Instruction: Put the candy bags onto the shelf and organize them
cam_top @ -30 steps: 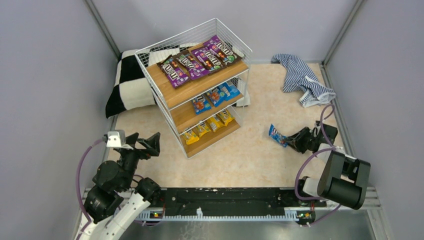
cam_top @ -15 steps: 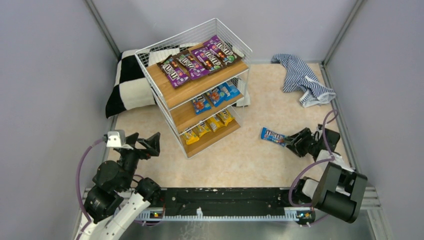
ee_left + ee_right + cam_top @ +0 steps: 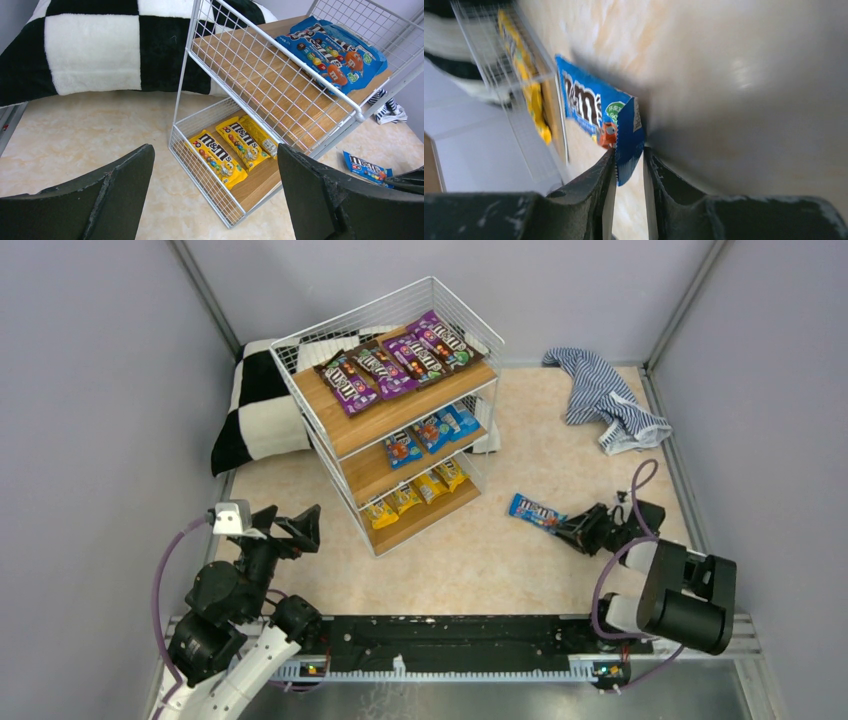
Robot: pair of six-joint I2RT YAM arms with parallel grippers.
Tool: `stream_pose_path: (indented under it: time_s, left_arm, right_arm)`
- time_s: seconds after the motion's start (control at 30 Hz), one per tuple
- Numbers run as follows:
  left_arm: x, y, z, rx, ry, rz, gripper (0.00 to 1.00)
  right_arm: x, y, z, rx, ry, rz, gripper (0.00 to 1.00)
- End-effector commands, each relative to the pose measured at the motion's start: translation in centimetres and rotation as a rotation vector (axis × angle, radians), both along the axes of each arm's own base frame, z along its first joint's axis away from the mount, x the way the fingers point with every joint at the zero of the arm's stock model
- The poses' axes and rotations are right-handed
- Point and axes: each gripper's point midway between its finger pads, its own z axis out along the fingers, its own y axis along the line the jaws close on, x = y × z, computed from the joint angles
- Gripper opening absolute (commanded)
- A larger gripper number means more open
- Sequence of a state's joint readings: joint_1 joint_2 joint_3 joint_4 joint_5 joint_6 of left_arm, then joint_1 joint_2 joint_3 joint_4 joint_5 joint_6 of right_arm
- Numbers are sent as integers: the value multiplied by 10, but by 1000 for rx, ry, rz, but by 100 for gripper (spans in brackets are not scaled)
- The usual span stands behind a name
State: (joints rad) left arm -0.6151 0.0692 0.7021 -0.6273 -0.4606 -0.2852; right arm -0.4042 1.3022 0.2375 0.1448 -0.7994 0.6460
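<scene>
**A:** Holding the blue candy bag by its right end, our right end effector is opening slightly on it, low at the surface.

**B:** We see that bag right of the shelf, apart from it. Our left end effector hangs near-left of the shelf, fingers spread wide, gripping nothing.

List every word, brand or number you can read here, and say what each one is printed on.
"m&m's": blue candy bag pinched by the right gripper.
"m&m's": yellow candy bags on the bottom board of the shelf.
"m&m's": blue candy bags on its middle board.
Too small or blurred to read: the green badge on the held bag; the purple candy bags.
</scene>
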Motion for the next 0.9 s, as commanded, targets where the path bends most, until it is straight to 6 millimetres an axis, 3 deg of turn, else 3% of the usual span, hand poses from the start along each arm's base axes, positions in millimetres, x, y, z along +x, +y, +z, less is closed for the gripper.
stream_pose_path:
  time_s: [0.0, 0.07, 0.23, 0.27, 0.57, 0.7, 0.87]
  left_arm:
    - [3, -2, 7, -1, -27, -2, 98]
    - [4, -2, 7, 0, -26, 0, 98]
    - [4, -2, 6, 1, -24, 0, 98]
    - [4, -2, 7, 1, -25, -1, 98]
    - [3, -1, 8, -5, -31, 1, 98]
    - [3, -2, 8, -2, -28, -3, 99]
    - [4, -3, 7, 2, -25, -4, 98]
  right_arm:
    - [-8, 38, 16, 21, -70, 125, 25]
    - [-12, 42, 20, 15, -75, 133, 27]
    - [-1, 23, 23, -117, -54, 88, 64]
    - [1, 21, 23, -128, -50, 94, 66]
    - [29, 9, 6, -178, -25, 164, 63]
    - [37, 16, 3, -138, -55, 190, 44]
    - [30, 41, -7, -42, -26, 268, 40]
